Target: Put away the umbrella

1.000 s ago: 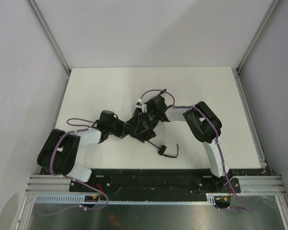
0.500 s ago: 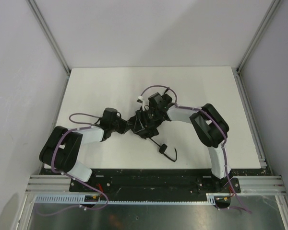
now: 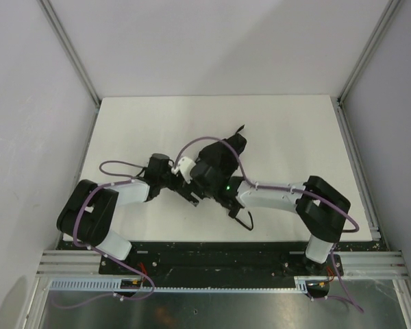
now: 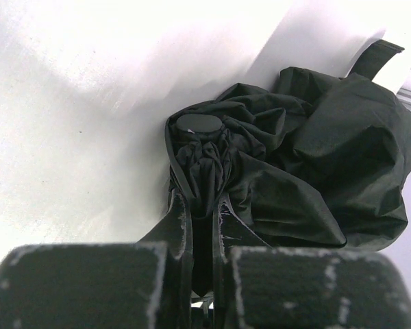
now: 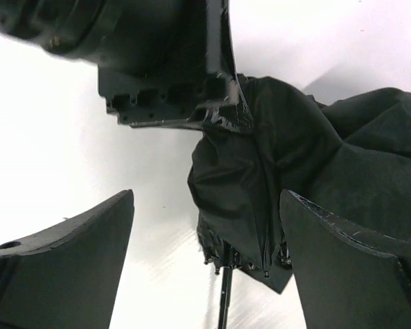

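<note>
The umbrella (image 4: 315,157) is a bunched black fabric bundle lying on the white table (image 3: 294,137). My left gripper (image 4: 202,209) is shut on the gathered fabric just below its round top cap (image 4: 198,125). My right gripper (image 5: 205,199) stands wide open, its fingers (image 5: 75,260) either side of the folded canopy (image 5: 260,164) without touching it. The rib tips and thin shaft (image 5: 222,295) show below. From above, the right wrist (image 3: 209,171) covers most of the umbrella. A fabric tab (image 3: 237,142) and the wrist cord (image 3: 245,219) stick out, and the right gripper is between them.
The left gripper's body (image 5: 157,68) sits close above the right gripper's open jaws. Metal frame rails (image 3: 75,62) and grey walls bound the table on three sides. The arm bases stand on the black strip (image 3: 212,253) at the near edge.
The left gripper has shut on the umbrella's gathered top. The right gripper has opened wide, and it has risen higher over the umbrella.
</note>
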Controlling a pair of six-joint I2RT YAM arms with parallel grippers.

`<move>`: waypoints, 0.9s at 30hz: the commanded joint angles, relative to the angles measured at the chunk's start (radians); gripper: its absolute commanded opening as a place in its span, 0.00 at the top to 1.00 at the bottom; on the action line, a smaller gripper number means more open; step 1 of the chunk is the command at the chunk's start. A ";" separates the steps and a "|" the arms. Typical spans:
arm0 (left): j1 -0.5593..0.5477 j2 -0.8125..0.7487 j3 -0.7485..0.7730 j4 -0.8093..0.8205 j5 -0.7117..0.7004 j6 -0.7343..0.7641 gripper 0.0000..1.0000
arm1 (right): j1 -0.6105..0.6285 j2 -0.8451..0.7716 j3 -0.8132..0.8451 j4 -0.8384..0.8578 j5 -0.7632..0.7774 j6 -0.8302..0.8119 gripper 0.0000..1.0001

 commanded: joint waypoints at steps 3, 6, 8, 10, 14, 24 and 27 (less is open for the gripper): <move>-0.005 0.058 -0.015 -0.223 -0.064 0.060 1.00 | 0.068 0.062 -0.121 0.322 0.345 -0.268 0.14; -0.001 0.060 -0.013 -0.227 -0.048 0.050 1.00 | 0.073 0.128 -0.129 0.386 0.352 -0.306 0.16; 0.002 0.056 -0.013 -0.229 -0.041 0.051 1.00 | 0.065 0.182 -0.129 0.431 0.373 -0.311 0.18; 0.004 0.050 -0.014 -0.231 -0.037 0.051 1.00 | 0.052 0.222 -0.123 0.442 0.363 -0.297 0.21; 0.008 0.052 -0.008 -0.237 -0.008 0.050 1.00 | 0.006 0.282 -0.086 0.332 0.314 -0.168 0.57; 0.030 0.025 0.072 -0.241 0.014 0.168 0.65 | -0.115 0.319 -0.092 0.034 -0.194 0.195 1.00; 0.040 -0.002 0.104 -0.240 0.021 0.221 0.34 | -0.151 0.320 -0.114 0.041 -0.381 0.298 1.00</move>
